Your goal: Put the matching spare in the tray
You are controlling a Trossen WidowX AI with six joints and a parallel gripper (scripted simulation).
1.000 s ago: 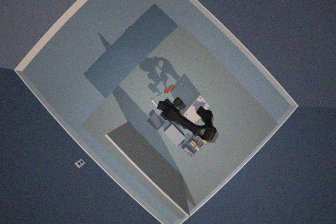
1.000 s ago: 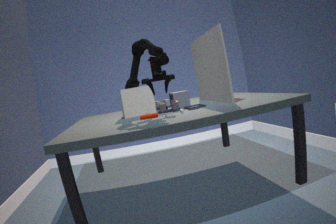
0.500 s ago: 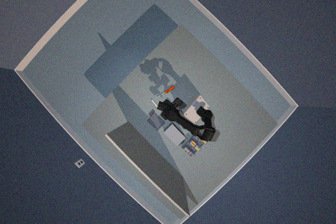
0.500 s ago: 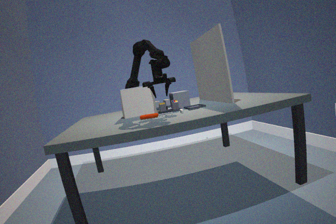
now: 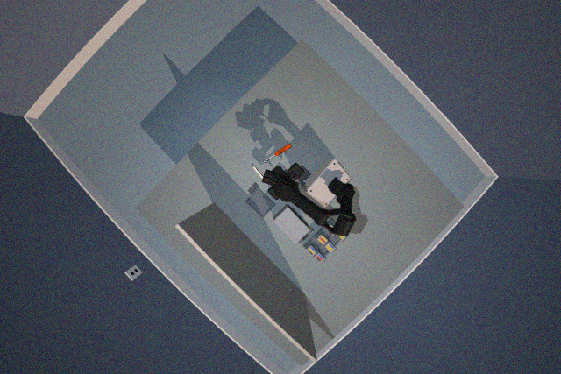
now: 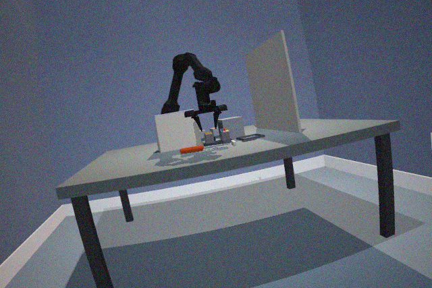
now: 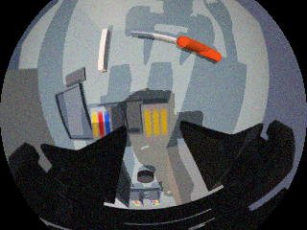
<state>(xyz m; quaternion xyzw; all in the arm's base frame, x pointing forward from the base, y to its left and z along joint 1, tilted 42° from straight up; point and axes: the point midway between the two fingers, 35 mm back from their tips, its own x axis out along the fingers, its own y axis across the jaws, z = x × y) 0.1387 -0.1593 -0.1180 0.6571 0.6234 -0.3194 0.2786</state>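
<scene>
My gripper (image 6: 208, 126) (image 7: 153, 126) (image 5: 273, 178) is open with nothing between its fingers. It points down and hangs just above two small spare units near the table's middle. In the wrist view the spare with yellow stripes (image 7: 155, 122) (image 6: 208, 135) lies straight below the fingers. The spare with yellow, red and blue stripes (image 7: 103, 122) (image 6: 224, 134) stands beside it. The flat dark tray (image 5: 259, 200) (image 6: 250, 137) (image 7: 72, 113) lies beyond that spare. The grey mounted unit (image 5: 290, 222) (image 6: 232, 125) stands behind the spares; its back does not show.
An orange-handled screwdriver (image 5: 282, 150) (image 6: 191, 149) (image 7: 199, 49) and a small white stick (image 5: 257, 172) (image 7: 103, 50) lie in front. A white box (image 5: 323, 188) (image 6: 173, 131) stands by the arm's base. Several more spares (image 5: 322, 243) sit beside it. A tall panel (image 6: 272, 84) stands at the table's right.
</scene>
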